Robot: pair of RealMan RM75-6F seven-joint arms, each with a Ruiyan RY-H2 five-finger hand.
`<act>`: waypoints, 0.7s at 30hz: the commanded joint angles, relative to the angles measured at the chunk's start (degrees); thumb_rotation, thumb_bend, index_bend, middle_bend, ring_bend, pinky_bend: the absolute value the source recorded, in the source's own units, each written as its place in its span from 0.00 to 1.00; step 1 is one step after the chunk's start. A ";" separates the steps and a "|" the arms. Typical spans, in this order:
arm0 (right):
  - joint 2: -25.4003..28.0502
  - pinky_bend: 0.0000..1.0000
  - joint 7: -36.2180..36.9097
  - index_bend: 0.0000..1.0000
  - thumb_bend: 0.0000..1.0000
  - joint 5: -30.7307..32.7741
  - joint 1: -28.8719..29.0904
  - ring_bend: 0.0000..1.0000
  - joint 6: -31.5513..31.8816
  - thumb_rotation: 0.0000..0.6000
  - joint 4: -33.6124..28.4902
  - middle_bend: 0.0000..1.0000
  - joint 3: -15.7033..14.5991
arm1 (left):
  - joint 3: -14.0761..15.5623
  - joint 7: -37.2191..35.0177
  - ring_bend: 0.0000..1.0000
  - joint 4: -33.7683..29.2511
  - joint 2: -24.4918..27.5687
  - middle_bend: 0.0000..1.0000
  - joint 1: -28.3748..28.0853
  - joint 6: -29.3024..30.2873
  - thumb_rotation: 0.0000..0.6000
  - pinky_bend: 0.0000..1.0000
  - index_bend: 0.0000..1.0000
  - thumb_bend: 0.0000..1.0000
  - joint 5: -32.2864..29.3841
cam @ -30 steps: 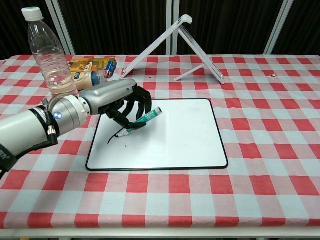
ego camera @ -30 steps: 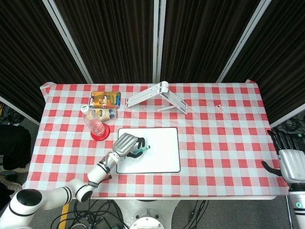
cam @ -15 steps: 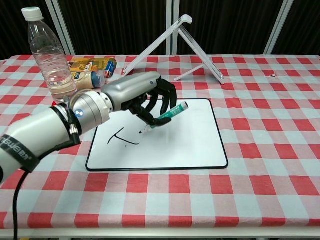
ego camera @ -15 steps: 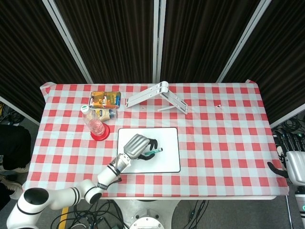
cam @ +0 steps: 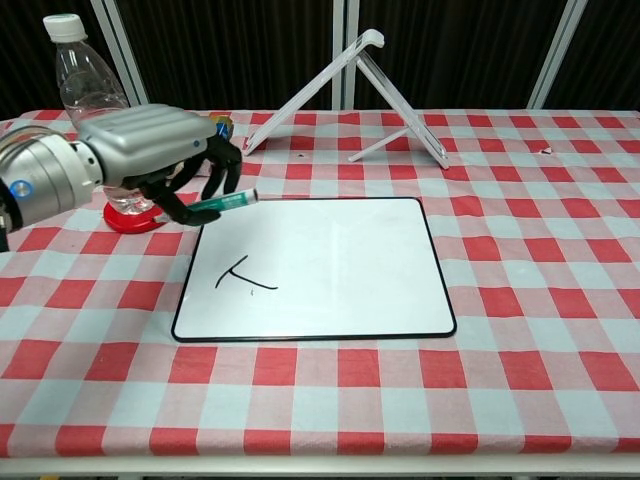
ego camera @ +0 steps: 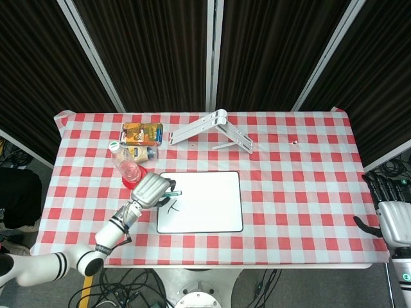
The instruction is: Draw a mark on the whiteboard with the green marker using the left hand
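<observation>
The whiteboard (ego camera: 205, 202) (cam: 330, 265) lies flat at the table's middle front and carries a black mark (cam: 238, 272) (ego camera: 171, 206) near its left side. My left hand (ego camera: 149, 190) (cam: 150, 150) grips the green marker (cam: 222, 203) (ego camera: 171, 192), lifted off the board above its far-left corner, with the marker lying almost level. My right hand (ego camera: 390, 212) hangs off the table's right edge, fingers spread, holding nothing; the chest view does not show it.
A clear water bottle (cam: 90, 100) (ego camera: 127, 165) stands on a red coaster (cam: 125, 218) just left of the board, close behind my left hand. Snack packets (ego camera: 142, 133) lie at the back left. A white folding stand (ego camera: 212, 126) (cam: 350, 90) sits behind the board.
My left hand has lifted the marker off the board and pulled back left toward the bottle. A second stroke was added half a second ago, leaving a finished black mark.
</observation>
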 commanded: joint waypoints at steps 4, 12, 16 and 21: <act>-0.42 0.00 0.60 0.00 0.10 0.03 -0.05 0.00 -0.03 1.00 0.52 0.00 -0.13 | 2.83 23.10 0.66 -6.74 4.88 0.56 1.21 -0.13 1.00 0.88 0.53 0.42 -16.75; -0.34 0.00 0.47 0.00 0.10 0.22 -0.36 0.00 0.31 1.00 0.47 0.00 -0.18 | 3.72 28.77 0.57 -6.25 4.18 0.45 0.35 -0.08 1.00 0.82 0.32 0.37 -26.04; -0.11 0.00 -0.02 0.00 0.10 0.24 -0.52 0.00 0.65 1.00 -0.08 0.00 -0.14 | 3.61 29.45 0.42 -8.48 4.42 0.30 0.54 2.36 1.00 0.76 0.14 0.23 -27.97; 0.47 0.00 -0.73 0.00 0.10 0.64 -1.10 0.00 1.44 1.00 -0.82 0.00 -0.04 | 3.42 21.76 0.33 -15.73 9.26 0.22 4.88 10.07 1.00 0.65 0.10 0.17 -20.78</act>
